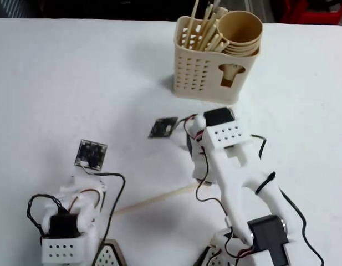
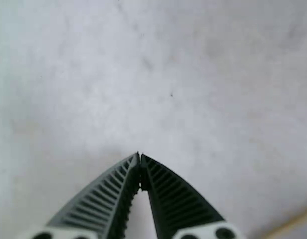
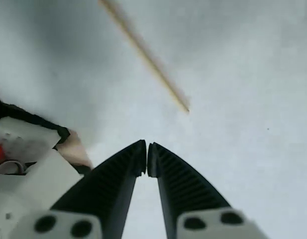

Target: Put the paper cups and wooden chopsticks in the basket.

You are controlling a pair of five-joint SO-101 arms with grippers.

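A cream basket (image 1: 199, 75) stands at the back of the table with several wooden chopsticks (image 1: 205, 29) and stacked paper cups (image 1: 240, 32) in it. One loose chopstick (image 1: 154, 200) lies flat on the white table between the two arms. My right gripper (image 3: 146, 147) is shut and empty, low over the table, with that chopstick (image 3: 143, 55) lying a short way beyond its tips. My left gripper (image 2: 140, 157) is also shut and empty above bare table, and one end of the chopstick (image 2: 292, 224) shows off to its side.
The right arm (image 1: 231, 166) stretches from the front edge toward the basket. The left arm (image 1: 68, 221) is folded at the front left, and part of it (image 3: 24, 149) shows beside the right gripper. Loose black cables (image 1: 112, 194) hang off both arms.
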